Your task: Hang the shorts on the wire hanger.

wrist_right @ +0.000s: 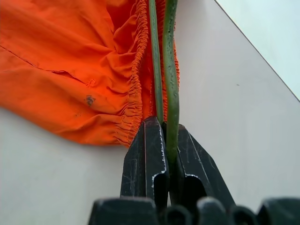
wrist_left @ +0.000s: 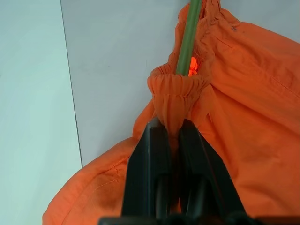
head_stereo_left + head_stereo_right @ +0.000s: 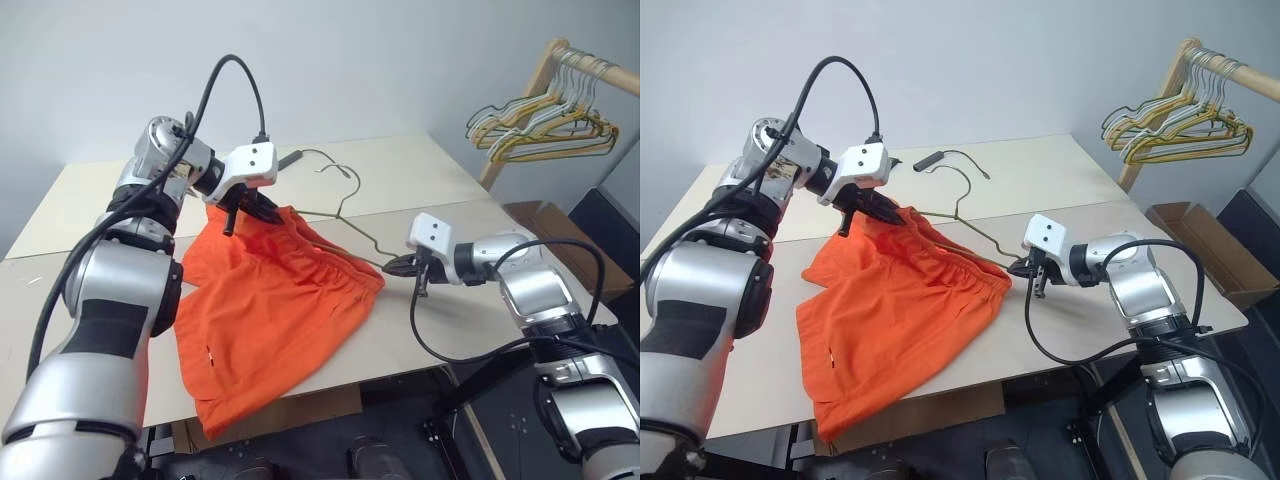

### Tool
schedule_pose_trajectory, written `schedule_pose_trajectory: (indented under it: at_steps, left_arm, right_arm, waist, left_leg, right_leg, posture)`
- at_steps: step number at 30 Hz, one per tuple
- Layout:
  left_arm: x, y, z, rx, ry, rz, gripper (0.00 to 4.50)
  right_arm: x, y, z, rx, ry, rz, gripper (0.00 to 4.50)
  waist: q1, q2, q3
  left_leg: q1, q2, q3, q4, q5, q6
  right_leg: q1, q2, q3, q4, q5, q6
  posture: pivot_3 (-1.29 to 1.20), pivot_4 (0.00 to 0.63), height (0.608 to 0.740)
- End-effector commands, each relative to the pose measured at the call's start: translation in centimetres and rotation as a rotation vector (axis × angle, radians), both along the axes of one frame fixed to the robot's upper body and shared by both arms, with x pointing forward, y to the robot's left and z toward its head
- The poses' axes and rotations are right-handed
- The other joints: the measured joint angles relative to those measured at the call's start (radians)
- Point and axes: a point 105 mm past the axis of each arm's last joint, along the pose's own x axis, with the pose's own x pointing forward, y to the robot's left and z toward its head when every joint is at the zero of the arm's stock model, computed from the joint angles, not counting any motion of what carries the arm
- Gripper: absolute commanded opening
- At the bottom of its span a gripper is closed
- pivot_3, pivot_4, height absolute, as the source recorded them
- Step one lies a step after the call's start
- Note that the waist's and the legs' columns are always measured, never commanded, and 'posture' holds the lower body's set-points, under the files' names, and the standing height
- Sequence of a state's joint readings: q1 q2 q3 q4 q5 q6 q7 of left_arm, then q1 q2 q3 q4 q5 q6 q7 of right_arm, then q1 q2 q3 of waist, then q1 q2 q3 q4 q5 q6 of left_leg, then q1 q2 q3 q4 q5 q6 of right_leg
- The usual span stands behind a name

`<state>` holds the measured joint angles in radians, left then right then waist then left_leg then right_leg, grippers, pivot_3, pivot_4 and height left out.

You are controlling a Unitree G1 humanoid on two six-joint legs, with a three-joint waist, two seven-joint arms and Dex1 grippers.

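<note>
**Both hands grip shorts and hanger over the table**

While the orange shorts (image 3: 270,320) lie spread across the pale table (image 3: 420,170), one leg drooping over its near edge, the left hand (image 3: 243,208) pinches a bunched fold of the gathered waistband at the far corner, lifting it slightly; the right hand (image 3: 405,266) is clamped on the end of the thin olive wire hanger (image 3: 345,215), just beside the waistband's other end; the wire runs inside the waistband, its hook in the air above the table beyond.

Pale table (image 3: 420,180), grey wall (image 3: 350,60), clothes rack (image 3: 560,50)
</note>
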<state>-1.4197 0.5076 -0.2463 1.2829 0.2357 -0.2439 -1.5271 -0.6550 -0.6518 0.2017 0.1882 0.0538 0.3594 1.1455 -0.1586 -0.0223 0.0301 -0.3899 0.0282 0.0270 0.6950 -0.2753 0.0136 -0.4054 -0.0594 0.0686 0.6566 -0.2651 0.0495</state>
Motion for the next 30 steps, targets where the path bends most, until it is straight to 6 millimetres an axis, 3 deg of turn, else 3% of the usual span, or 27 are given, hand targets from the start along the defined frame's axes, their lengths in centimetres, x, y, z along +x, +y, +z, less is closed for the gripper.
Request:
schedule_pose_trajectory:
  at_steps: [1,4,5,7,11,16,20,22,26,30]
  left_arm:
    - [0.7,0.2,0.8,-0.023,-0.072,0.045,0.02]
    - [0.8,0.3,1.2,-0.037,-0.083,0.047,0.02]
    - [0.8,0.3,1.4,-0.044,-0.09,0.047,0.0]
    - [0.8,0.6,1.9,-0.056,-0.103,0.05,0.0]
    - [0.7,1.1,2.7,-0.064,-0.125,0.048,0.0]
    - [0.8,1.7,3.9,-0.094,-0.157,0.082,0.0]
    - [0.8,1.9,4.0,-0.098,-0.163,0.086,0.0]
    - [0.9,1.8,4.2,-0.102,-0.166,0.086,0.0]
    - [0.8,1.8,4.3,-0.108,-0.167,0.084,0.0]
    - [0.8,1.9,4.3,-0.112,-0.172,0.087,0.0]
  right_arm:
    - [-0.4,1.4,2.7,0.036,-0.145,0.088,0.0]
    - [0.0,1.3,2.8,0.043,-0.165,0.065,0.0]
    - [-0.3,1.1,2.5,0.01,-0.164,0.092,0.45]
    - [-0.5,1.0,2.4,-0.005,-0.162,0.097,0.8]
    - [-0.2,0.5,2.9,0.027,-0.17,0.061,2.24]
    - [1.3,-3.3,4.6,0.189,-0.178,-0.217,4.01]
    - [1.2,-6.4,3.6,0.285,-0.12,-0.395,4.01]
    - [0.2,-7.1,2.3,0.36,-0.032,-0.431,4.01]
    - [-1.5,-5.6,0.3,0.454,0.096,-0.39,4.01]
    - [-2.0,-2.2,-2.2,0.622,0.307,-0.389,4.01]
  waist:
    - [0.0,0.0,0.0]
    - [0.0,0.0,0.0]
    - [0.001,0.0,0.0]
    - [0.0,0.0,0.0]
    - [-0.002,0.0,0.0]
    - [0.003,0.0,0.0]
    - [0.012,0.0,0.0]
    - [0.018,0.0,0.0]
    - [0.024,0.0,0.0]
    - [0.008,0.0,0.0]
  left_leg:
    - [0.0,0.0,0.0,0.0,0.0,0.0]
    - [0.0,0.0,0.0,0.0,0.0,0.0]
    - [0.0,0.0,0.0,0.0,0.0,0.0]
    - [0.0,0.0,0.0,0.0,0.0,0.0]
    - [0.0,0.0,0.0,0.0,0.0,0.0]
    - [0.0,0.0,0.0,0.0,0.0,0.0]
    - [0.0,0.0,0.0,0.0,0.0,0.0]
    - [0.0,0.0,0.0,0.0,0.0,0.0]
    - [0.0,0.0,0.0,0.0,0.0,0.0]
    - [0.001,0.0,0.0,0.0,0.0,0.0]
  right_leg:
    - [0.0,0.0,0.0,0.0,0.0,0.0]
    - [0.0,0.0,0.0,0.0,0.0,0.0]
    - [0.0,0.0,0.0,0.0,0.0,0.0]
    - [0.0,0.0,0.0,0.0,0.0,0.0]
    - [0.0,0.0,0.0,0.0,0.0,0.0]
    - [0.0,0.0,0.0,0.001,0.0,0.0]
    - [0.0,0.0,0.0,0.001,0.0,0.0]
    - [0.001,0.0,0.0,0.001,0.0,0.0]
    - [0.001,0.0,0.0,0.001,0.0,0.0]
    - [0.001,0.0,0.001,0.002,0.0,0.0]
  posture:
    - [-0.14,0.0,0.74]
    - [-0.14,0.0,0.74]
    - [-0.14,0.0,0.74]
    - [-0.14,0.0,0.74]
    - [-0.14,0.0,0.74]
    - [-0.12,0.0,0.74]
    - [-0.11,0.0,0.74]
    - [-0.11,0.0,0.74]
    - [-0.12,0.0,0.74]
    - [-0.12,0.0,0.74]
